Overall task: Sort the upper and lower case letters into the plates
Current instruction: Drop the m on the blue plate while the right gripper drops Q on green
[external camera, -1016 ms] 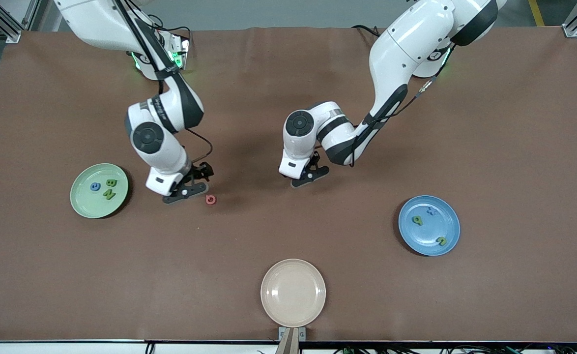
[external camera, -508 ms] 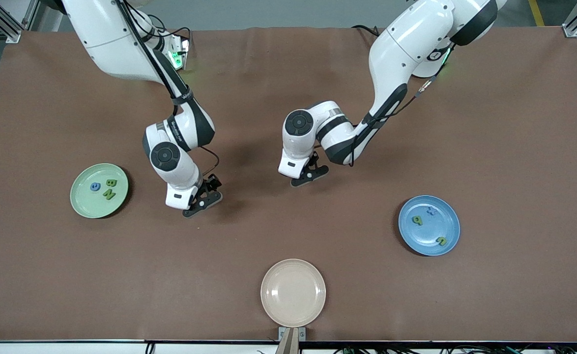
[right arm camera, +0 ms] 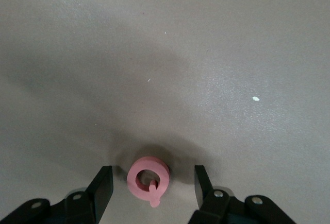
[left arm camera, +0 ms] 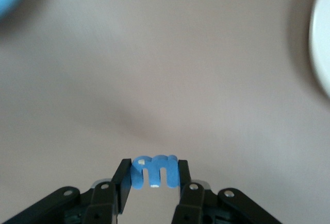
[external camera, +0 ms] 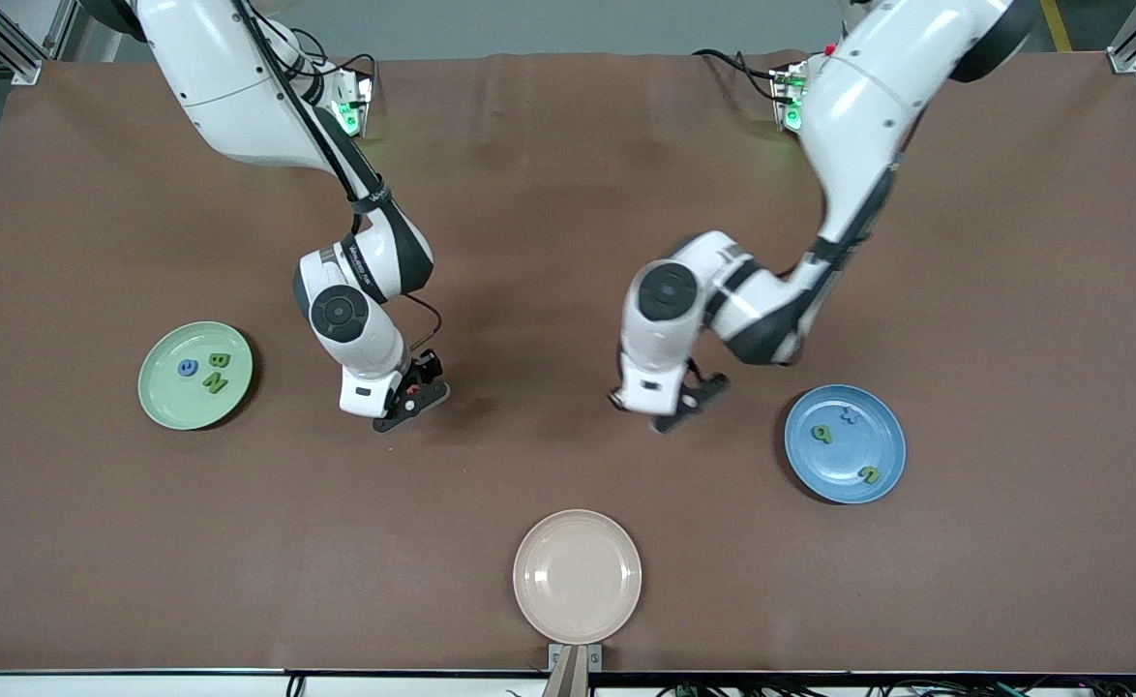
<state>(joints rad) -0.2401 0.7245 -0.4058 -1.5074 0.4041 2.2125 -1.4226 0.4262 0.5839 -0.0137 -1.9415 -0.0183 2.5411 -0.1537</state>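
Plates first: the mint green plate (external camera: 195,375) sits toward the right arm's end of the surface (external camera: 568,165), well apart from the right claw (external camera: 413,397), and it carries a small blue letter (external camera: 187,368) and two green letters (external camera: 217,373). Over at the left arm's end, the blue plate (external camera: 845,443) lies just beside the left claw (external camera: 681,402) and a little nearer the front camera, with two green letters (external camera: 822,435) and a blue one (external camera: 850,415) in it. A cream plate (external camera: 578,576) rests at the surface's front edge, between the two claws and well clear of both.

Now the right claw: it is down low at the surface, fingers (right arm camera: 101,190) spread apart on either side of a pink letter Q (right arm camera: 149,178). From the right wrist view the ring lies flat between them, with a gap to each finger, so nothing is gripped there. In the front view only a speck of pink shows under the claw.

The left claw is up over bare surface, fingers (left arm camera: 121,182) pinched in on a blue lowercase m (left arm camera: 154,170), which stands upright between the pads, legs pointing toward the wrist. A corner of the blue plate and an edge of the cream plate show at the margins of the left wrist view.
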